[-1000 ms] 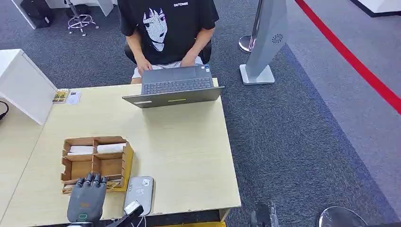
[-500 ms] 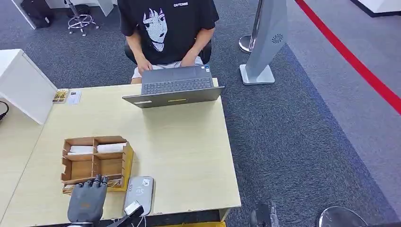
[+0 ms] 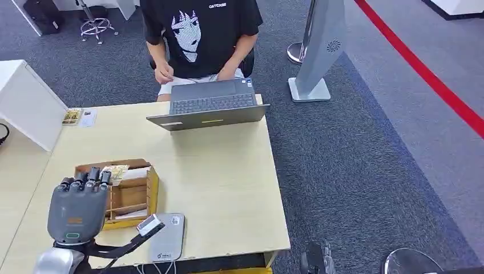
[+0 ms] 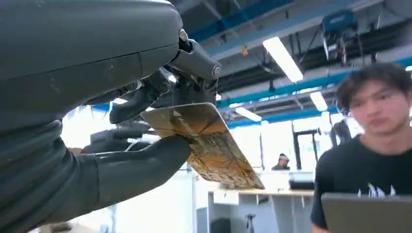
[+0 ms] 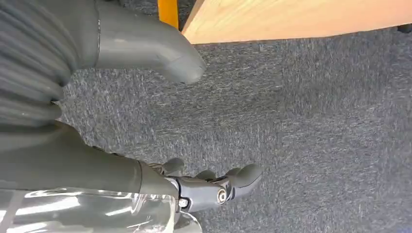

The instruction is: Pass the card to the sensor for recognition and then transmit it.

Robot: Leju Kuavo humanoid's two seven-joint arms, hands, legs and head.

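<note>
1. Left hand (image 3: 77,210): raised over the near-left part of the counter (image 3: 228,171), above the wooden organiser (image 3: 128,191). It pinches the card (image 4: 204,143) between thumb and fingers (image 4: 145,165).
2. Card: gold-patterned, thin and stiff; probably light and slick-faced, so best held by one end, as here, with the free end exposed for reading.
3. Wooden organiser: open compartments, white slips (image 3: 137,171) in the rear one; its walls are the edges to clear.
4. Sensor (image 3: 165,237): a flat grey pad just right of the organiser, at the counter's near edge. The path down to it looks short and open.
5. Laptop (image 3: 208,105): beyond the organiser, at the far edge, with a seated person (image 3: 200,34) behind; bare counter lies between.
6. Right hand (image 5: 214,187): hangs over carpet below the counter edge, fingers loosely apart, holding nothing.
</note>
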